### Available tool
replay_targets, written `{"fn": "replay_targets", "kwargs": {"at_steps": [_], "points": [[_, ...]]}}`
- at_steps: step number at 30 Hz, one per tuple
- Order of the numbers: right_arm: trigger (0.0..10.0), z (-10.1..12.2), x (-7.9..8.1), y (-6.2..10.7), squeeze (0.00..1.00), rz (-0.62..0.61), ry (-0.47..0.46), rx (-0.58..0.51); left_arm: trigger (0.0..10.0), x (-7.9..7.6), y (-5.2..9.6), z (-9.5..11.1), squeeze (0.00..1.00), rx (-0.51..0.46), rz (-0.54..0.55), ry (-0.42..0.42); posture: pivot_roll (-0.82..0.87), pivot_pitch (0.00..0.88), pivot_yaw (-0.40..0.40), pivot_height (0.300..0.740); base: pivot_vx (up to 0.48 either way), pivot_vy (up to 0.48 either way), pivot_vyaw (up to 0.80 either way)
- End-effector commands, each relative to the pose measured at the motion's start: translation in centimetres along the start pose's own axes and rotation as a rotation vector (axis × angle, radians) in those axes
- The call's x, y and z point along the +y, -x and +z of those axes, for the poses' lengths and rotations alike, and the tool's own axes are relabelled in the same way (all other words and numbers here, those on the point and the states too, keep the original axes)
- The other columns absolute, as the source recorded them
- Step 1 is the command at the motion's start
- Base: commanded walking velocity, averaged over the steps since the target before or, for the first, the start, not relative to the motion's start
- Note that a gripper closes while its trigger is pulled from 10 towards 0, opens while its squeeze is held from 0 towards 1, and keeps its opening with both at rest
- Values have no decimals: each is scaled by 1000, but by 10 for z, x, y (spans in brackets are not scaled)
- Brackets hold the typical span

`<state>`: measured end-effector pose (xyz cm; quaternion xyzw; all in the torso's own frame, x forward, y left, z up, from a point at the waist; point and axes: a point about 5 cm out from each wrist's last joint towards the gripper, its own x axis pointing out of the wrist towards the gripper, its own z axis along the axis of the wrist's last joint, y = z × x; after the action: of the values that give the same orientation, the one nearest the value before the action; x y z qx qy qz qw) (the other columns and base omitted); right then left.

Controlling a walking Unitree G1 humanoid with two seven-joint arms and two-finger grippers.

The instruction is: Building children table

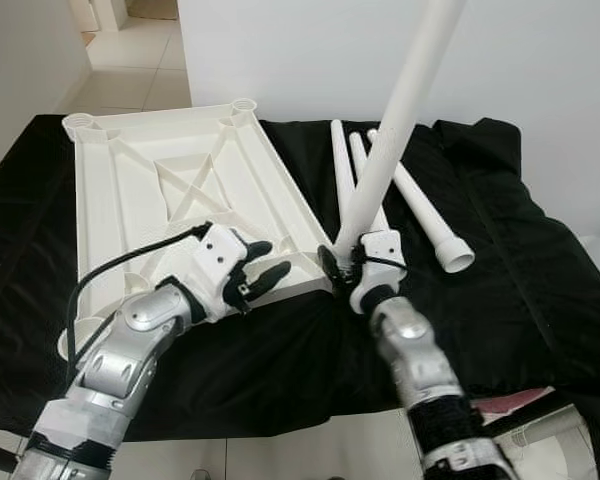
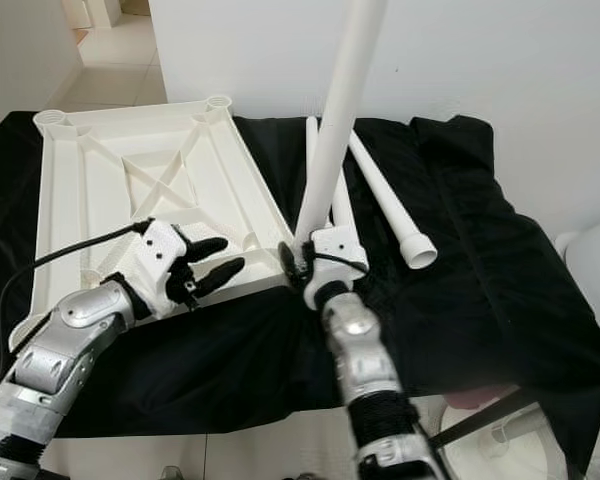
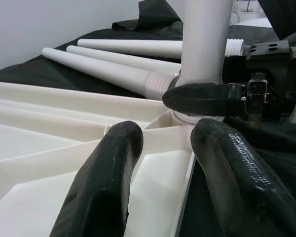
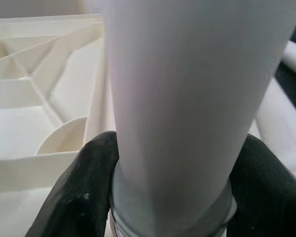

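Black cloth (image 1: 500, 250) spread over the work surface, white wall behind, tiled floor at far left.

Left eye view: upturned white tabletop (image 1: 170, 190) lying ribs-up on the cloth's left half. Right gripper (image 1: 345, 265) clamped on the base of a white leg (image 1: 395, 125), held upright and tilted, at the tabletop's near right corner. Three spare legs (image 1: 420, 205) lying on the cloth beyond.

Right eye view: left gripper (image 2: 208, 262) over the tabletop's near edge, fingers parted, holding nothing.

Left wrist view: spread fingers (image 3: 103, 187) above the ribs, leg base just ahead.

Right wrist view: fingers (image 4: 79, 197) pressed against both sides of the leg.
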<state>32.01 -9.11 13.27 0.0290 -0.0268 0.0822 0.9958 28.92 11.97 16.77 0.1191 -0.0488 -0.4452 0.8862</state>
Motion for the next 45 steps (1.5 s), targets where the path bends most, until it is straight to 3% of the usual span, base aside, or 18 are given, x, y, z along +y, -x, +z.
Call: {"fn": "replay_targets", "kwargs": {"at_steps": [1, 8, 11, 12, 21, 22, 25, 28, 39, 40, 41, 43, 44, 45], "points": [[10000, -14, -7, 8, 0, -103, -19, 71, 10000, -5, 0, -1, 0, 0, -67, -10, -10, 73, -71, 740, 0, 0, 0], [10000, -14, 5, 11, 0, -112, -63, 78, 10000, -5, 0, -1, 0, 0, -66, -9, -7, 73, -75, 740, 0, 0, 0], [10000, -9, 16, 13, 59, -13, -113, 57, 10000, -7, 0, -1, 0, -2, -66, -5, -8, 67, -74, 740, 0, 0, 0], [10000, -6, 16, 13, 1000, 12, -123, 41, 10000, -7, -1, -1, 0, -3, -67, -4, -9, 67, -73, 740, 0, 0, 0], [10000, 9, -8, 9, 1000, 137, -22, -31, 10000, -8, -2, 0, 0, -7, -73, -5, -19, 64, -73, 740, 0, 0, 0], [10000, 11, -12, 8, 0, 193, 1, -34, 10000, -7, -3, 0, 0, -8, -73, -5, -20, 64, -73, 740, 0, 0, 0], [10000, 14, -14, 7, 0, 267, 19, -42, 10000, -7, -4, 1, 0, -11, -73, -7, -20, 63, -73, 740, 0, 0, 0], [10000, 18, -17, 3, 0, 361, 92, -63, 10000, -6, -4, 1, 0, -12, -71, -8, -19, 61, -68, 740, 0, 0, 0], [10000, 23, -19, -17, 0, 514, 157, -50, 10000, -3, -5, 4, 0, -17, -64, -12, -13, 66, -56, 740, 0, 0, 0], [8941, 22, -19, -19, 0, 541, 166, -38, 10000, -2, -5, 4, 0, -17, -62, -13, -13, 70, -52, 740, 0, 0, 0], [8941, 22, -19, -19, 0, 541, 166, -38, 10000, -2, -5, 4, 0, -17, -62, -13, -13, 70, -52, 740, 0, 0, 0], [4392, 17, -21, -22, 0, 572, 187, -7, 10000, -2, -4, 4, 0, -16, -60, -15, -10, 74, -52, 740, 0, 0, 0], [4392, 17, -21, -22, 0, 572, 187, -7, 10000, -2, -4, 4, 0, -16, -60, -15, -10, 74, -52, 740, 0, 0, 0], [0, 14, -22, -23, 0, 581, 195, 8, 10000, -1, -4, 4, 0, -16, -58, -15, -9, 75, -52, 740, 0, 0, 0]]}}
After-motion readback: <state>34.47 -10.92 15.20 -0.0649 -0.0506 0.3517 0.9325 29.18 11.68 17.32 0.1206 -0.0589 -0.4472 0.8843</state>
